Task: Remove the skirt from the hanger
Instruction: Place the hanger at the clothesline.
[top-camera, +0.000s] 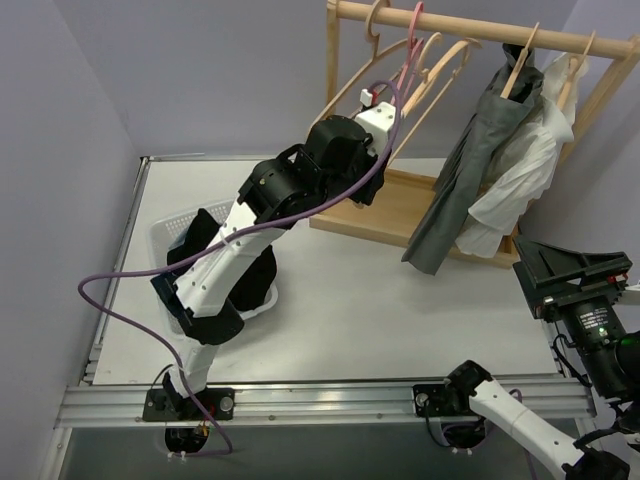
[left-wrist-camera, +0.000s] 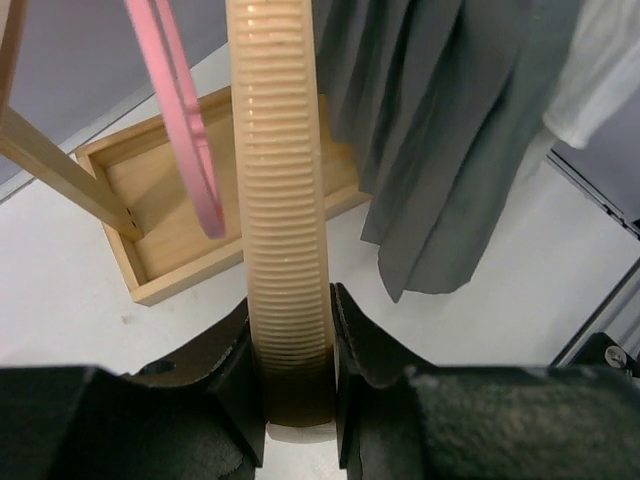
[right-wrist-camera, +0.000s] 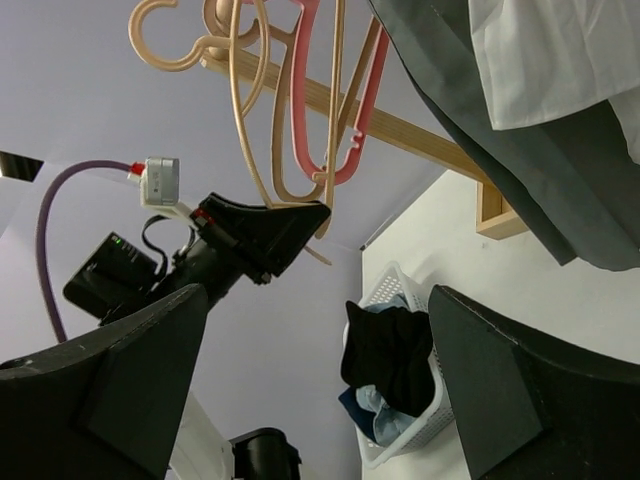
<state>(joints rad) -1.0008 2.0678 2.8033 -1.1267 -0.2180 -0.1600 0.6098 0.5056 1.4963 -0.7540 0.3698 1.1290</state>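
table (top-camera: 400, 300): white, is carrying the rack at the back right and the basket at the left.
clothes rack (top-camera: 480, 22): pale wood, is standing on a tray-like base; its rail is running across the top with several hangers hooked over it.
skirt (top-camera: 470, 170): grey and pleated, is hanging from the right part of the rail, its hem dropping past the middle of the front edge of the rack's base. Neither gripper is touching it.
blouse (top-camera: 525, 170): white, is hanging just right of the skirt and is lying against it.
laundry basket (top-camera: 160, 235): white, is sitting at the left of the table and is holding dark clothes (top-camera: 260, 285).
left gripper (left-wrist-camera: 295, 380): raised to the rack, is clamping its fingers on the ribbed arm of a bare pale hanger (left-wrist-camera: 285, 200), left of the skirt and apart from it.
right gripper (right-wrist-camera: 320, 300): raised at the right, is pointing toward the rack, its fingers standing wide apart with nothing between them.
skirt's hanger (top-camera: 517, 72): pale wood, is hooking over the rail and carrying the skirt, mostly covered by it.
pink hanger (left-wrist-camera: 190, 140): is hanging just beside the gripped one.
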